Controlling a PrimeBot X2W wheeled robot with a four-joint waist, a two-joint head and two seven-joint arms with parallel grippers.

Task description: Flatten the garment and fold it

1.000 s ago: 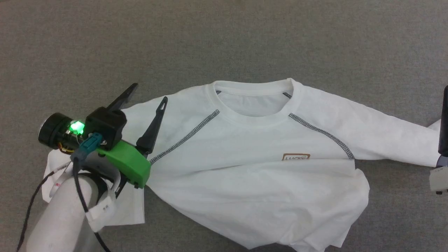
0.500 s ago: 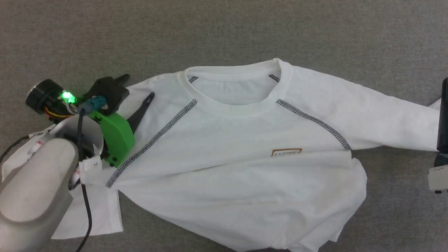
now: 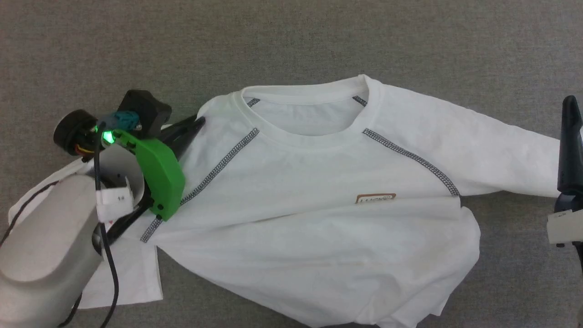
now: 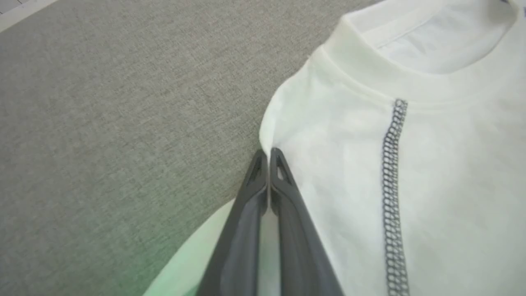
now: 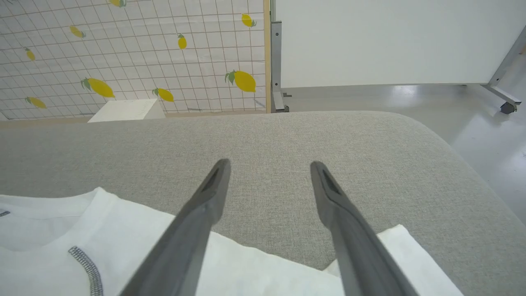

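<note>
The garment (image 3: 319, 218) is lying chest-up on the grey fabric worktop (image 3: 136, 45), with one sleeve stretching toward the right side and the other doubling back under the left arm. The left pincer (image 4: 268, 153) is sitting closed at the shoulder edge beside the collar, and seems to be nipping the cloth there. The right pincer (image 5: 269, 164) is hovering spread wide above the far cuff, holding nothing. I take this to be the flattening step. Next, the right one is needing a hold on its sleeve so both can draw the shirt taut.
</note>
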